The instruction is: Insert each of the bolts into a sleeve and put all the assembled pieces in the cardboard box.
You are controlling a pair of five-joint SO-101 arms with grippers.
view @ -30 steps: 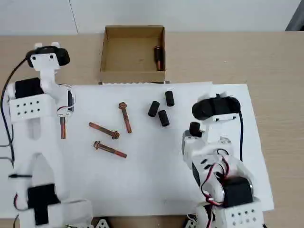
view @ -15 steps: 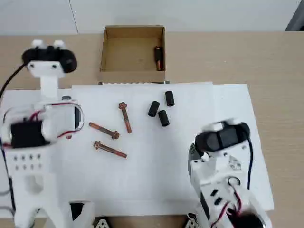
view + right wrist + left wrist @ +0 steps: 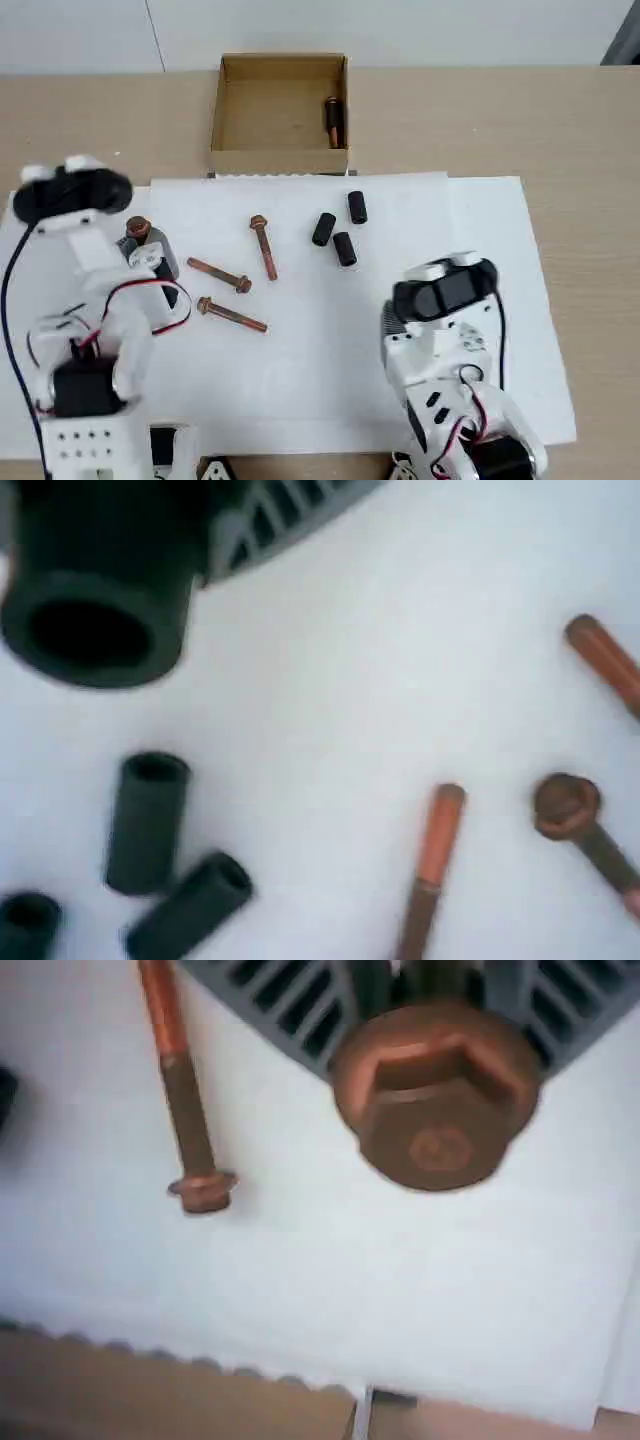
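Logged a tan table (image 3: 560, 120) under a white sheet (image 3: 300, 380) spanning the lower centre of the high view. Noted a cardboard box (image 3: 279, 160) at upper centre, with one finished piece (image 3: 333, 120) lying against its right wall. Placed the left arm (image 3: 90, 310) at lower left and the right arm (image 3: 445, 330) at lower right, well apart. Found the left gripper (image 3: 437, 980) clamped on a held bolt (image 3: 437, 1110), hex head toward the wrist camera, shank hidden between the jaws. Found the right gripper (image 3: 170, 520) clamped on a held sleeve (image 3: 95, 620), open bore toward its camera. Counted three loose bolts (image 3: 264, 246) (image 3: 218, 273) (image 3: 232, 315) at centre left of the sheet and three loose sleeves (image 3: 357, 207) (image 3: 323, 228) (image 3: 344, 249) clustered at centre. Judged mating to be the weak point: with the shank out of sight and the two parts far apart, expect a tip landing on the sleeve rim rather than in the bore, then a jam or the sleeve pushed out of the jaws. Also possible: a dropped part rolling among the loose ones and scattering them, or one arm sweeping the bolts while crossing the sheet. Cannot rule out a skewed grip on the bolt from these views.
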